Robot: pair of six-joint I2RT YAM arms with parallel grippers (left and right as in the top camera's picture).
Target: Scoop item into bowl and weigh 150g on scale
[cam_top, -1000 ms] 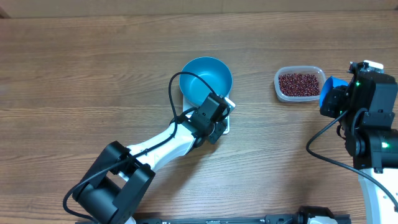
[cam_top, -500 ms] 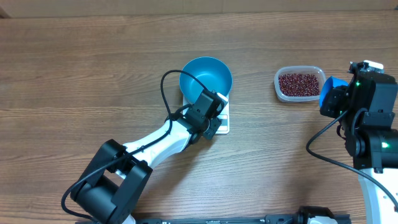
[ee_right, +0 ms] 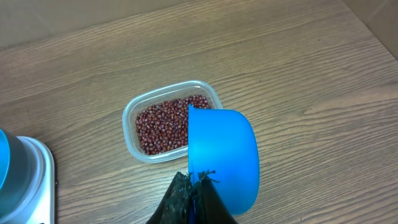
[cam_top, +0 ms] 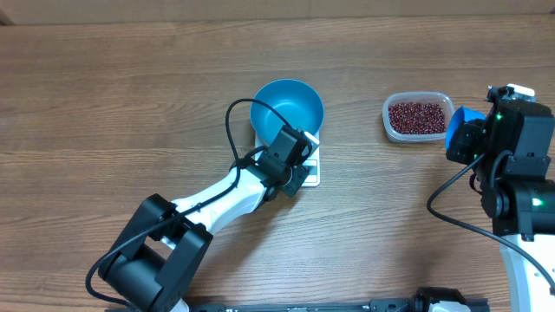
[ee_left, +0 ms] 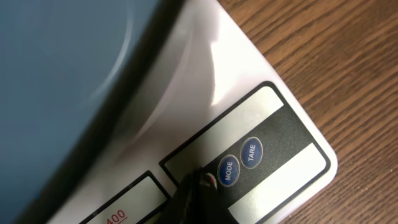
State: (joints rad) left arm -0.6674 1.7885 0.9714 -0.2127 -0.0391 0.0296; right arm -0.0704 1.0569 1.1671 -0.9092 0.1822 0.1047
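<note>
The blue bowl (cam_top: 290, 106) stands empty on the white scale (cam_top: 313, 170). My left gripper (cam_top: 295, 176) is shut with nothing in it. In the left wrist view its tip (ee_left: 199, 183) rests on the scale's panel (ee_left: 292, 146), just left of the MODE button (ee_left: 228, 169), and the bowl (ee_left: 62, 81) fills the upper left. The red-brown beans (ee_right: 163, 123) lie in a clear tub (cam_top: 418, 116). My right gripper (ee_right: 198, 185) is shut on the handle of a small blue scoop (ee_right: 224, 152), held above the table just right of the tub. I cannot see inside the scoop.
Bare wooden table surrounds everything. The TARE button (ee_left: 251, 152) sits beside MODE. In the right wrist view the scale's corner (ee_right: 38, 180) shows at the far left. The table's far edge runs along the top of the overhead view.
Over the last second my left gripper slid a little left along the scale's front edge and uncovered its right part. It has held still for the last half second. The right arm has not moved.
</note>
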